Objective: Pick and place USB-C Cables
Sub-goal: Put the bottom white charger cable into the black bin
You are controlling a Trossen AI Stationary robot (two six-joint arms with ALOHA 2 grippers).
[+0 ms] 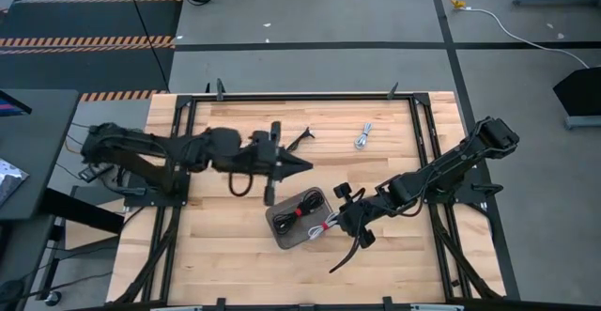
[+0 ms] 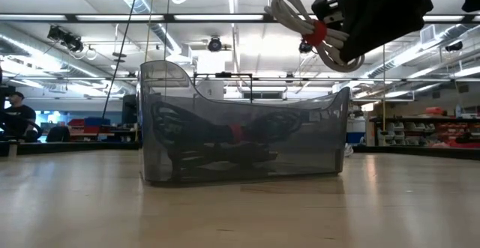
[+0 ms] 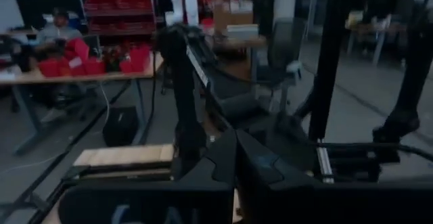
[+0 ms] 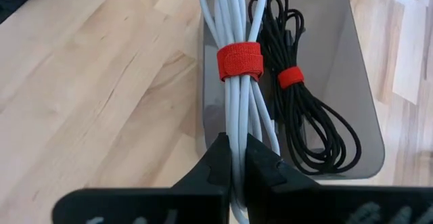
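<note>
left arm: moving over the left-middle of the table (image 1: 216, 255), nothing seen carried
left pincer (image 1: 302, 164): fingers pressed together and empty, tip aimed toward the middle of the table, just up from the tray
loose black cable (image 1: 299, 141): a small dark bundle lying on the wood just past the left pincer's tip, not touched; too small for details to be made out
tray (image 1: 279, 230): grey translucent bin sat near the middle of the table, a bit toward the front
black cable (image 4: 308, 126): already laid inside the tray, tied with a red band
white cable (image 4: 238, 82): coiled bundle with a red band, pinched at one end and held lengthwise over the tray's right part, clear above the rim in the low view
right pincer (image 4: 236, 163): clamped narrow on the white cable, hung just above the tray
spare white cable (image 1: 363, 136): left lying on the far right-middle of the table, well apart from the tray
step in hand: looks like the placing half, with the white cable being lined up over the tray and not yet let go
next move: probably the bundle gets lowered beside the black cable, then released; care needed so the dangling loops don't catch the tray's rim
</note>
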